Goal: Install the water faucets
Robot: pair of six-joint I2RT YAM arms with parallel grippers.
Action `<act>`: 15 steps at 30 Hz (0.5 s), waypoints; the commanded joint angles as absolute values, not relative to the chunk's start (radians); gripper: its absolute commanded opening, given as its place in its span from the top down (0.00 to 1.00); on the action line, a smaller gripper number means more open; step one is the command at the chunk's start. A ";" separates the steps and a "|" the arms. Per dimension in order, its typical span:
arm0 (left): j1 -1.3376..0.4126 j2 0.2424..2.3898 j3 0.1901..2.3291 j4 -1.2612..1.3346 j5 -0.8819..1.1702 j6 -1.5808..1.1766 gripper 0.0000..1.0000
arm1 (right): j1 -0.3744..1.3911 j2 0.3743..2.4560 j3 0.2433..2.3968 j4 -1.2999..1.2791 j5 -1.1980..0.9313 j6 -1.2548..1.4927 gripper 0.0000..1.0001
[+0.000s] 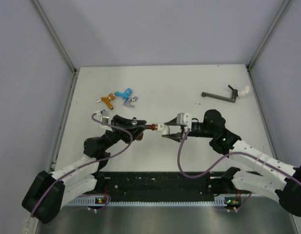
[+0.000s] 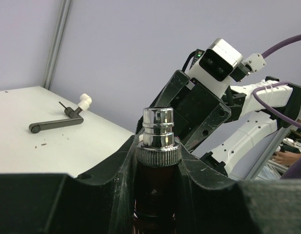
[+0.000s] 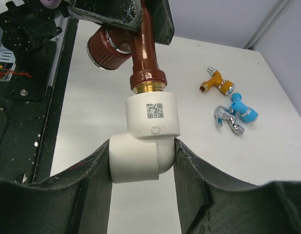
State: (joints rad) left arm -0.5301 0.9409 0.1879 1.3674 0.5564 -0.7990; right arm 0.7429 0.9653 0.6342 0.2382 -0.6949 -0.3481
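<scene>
1. Top external view: above the table (image 1: 199,78), the left gripper (image 1: 138,127) and right gripper (image 1: 172,132) meet nose to nose.
2. The right gripper's jaws clamp the white elbow fitting (image 3: 144,139).
3. The left gripper's jaws grip the dark red-brown faucet (image 3: 146,53). Its long axis runs straight between the grippers, brass end in the elbow.
4. The orange faucet (image 1: 109,100), light blue faucet (image 1: 123,92) and grey faucet (image 1: 131,101) lie far-left, nearer the left arm.

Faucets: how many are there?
4. The red-brown faucet is held in the left pincer; the orange faucet, blue faucet and grey faucet lie together at the table's far left.
</scene>
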 commanded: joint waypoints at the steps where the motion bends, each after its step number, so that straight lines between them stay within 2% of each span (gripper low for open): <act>1: -0.555 0.963 0.193 1.569 0.646 -0.828 1.00 | 0.755 0.965 0.663 0.377 -0.672 -0.336 1.00; 8: -0.557 0.996 0.235 1.618 0.767 -0.798 1.00 | 0.741 1.040 0.736 0.325 -0.843 -0.258 1.00; 15: -0.555 0.982 0.297 1.618 0.902 -0.756 1.00 | 0.693 1.109 0.795 0.422 -1.058 -0.048 1.00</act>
